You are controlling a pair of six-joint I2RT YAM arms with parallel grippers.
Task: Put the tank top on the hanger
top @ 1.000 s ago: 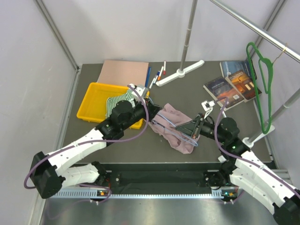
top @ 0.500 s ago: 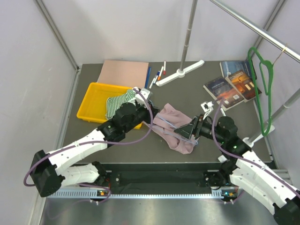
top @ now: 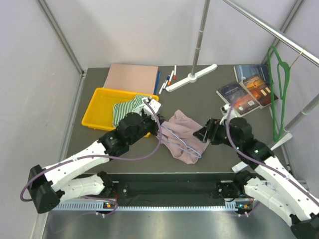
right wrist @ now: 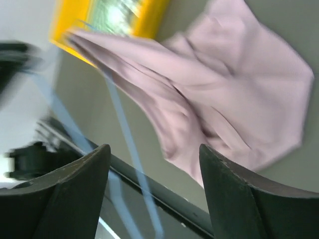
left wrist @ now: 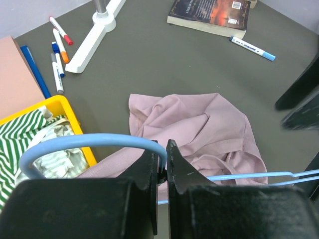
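The pink-mauve tank top (top: 183, 134) lies crumpled on the grey table, beneath the thin light-blue hanger (top: 185, 145). The hanger's long wires show across the cloth. My left gripper (top: 158, 130) is shut on the hanger's neck just below the curved hook (left wrist: 89, 141); in the left wrist view the left gripper (left wrist: 166, 158) pinches the wire, with the tank top (left wrist: 199, 124) beyond. My right gripper (top: 200, 133) stands open at the garment's right edge, holding nothing. In the blurred right wrist view the right gripper (right wrist: 153, 149) frames the tank top (right wrist: 234, 89) and the hanger wire (right wrist: 124, 134).
A yellow bin (top: 99, 107) holding a green-and-white striped cloth (top: 124, 107) sits left of the garment. Behind are a pink pad (top: 132, 77), markers (top: 167, 79) and a rack base (top: 192, 77). Books (top: 249, 89) lie at the right; a green hanger (top: 276, 84) hangs on the rail.
My right gripper has opened, let go and drawn back to the right. The hanger's free end has settled lower. The left gripper keeps its hold and has shifted slightly.
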